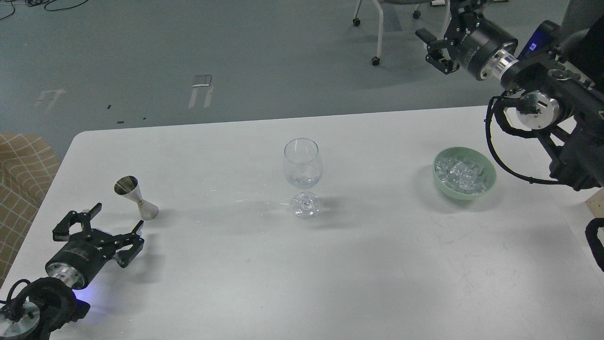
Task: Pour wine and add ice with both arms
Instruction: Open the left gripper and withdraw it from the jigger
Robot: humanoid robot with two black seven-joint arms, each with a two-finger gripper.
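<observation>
A clear wine glass [303, 175] stands upright in the middle of the white table [330, 283], and looks empty. A steel jigger [135, 198] stands alone at the left. My left gripper [107, 221] is open and empty, just below and left of the jigger, apart from it. A pale green bowl [489, 180] at the right holds several clear ice cubes [460, 173]. My right gripper [433, 46] is raised high beyond the table's far edge, above and behind the bowl; its fingers look spread and empty.
A checked tan cushion [21, 179] lies off the table's left edge. A wheeled chair base [377, 28] stands on the grey floor behind. My right arm's thick links and cables [542, 113] hang over the table's right side.
</observation>
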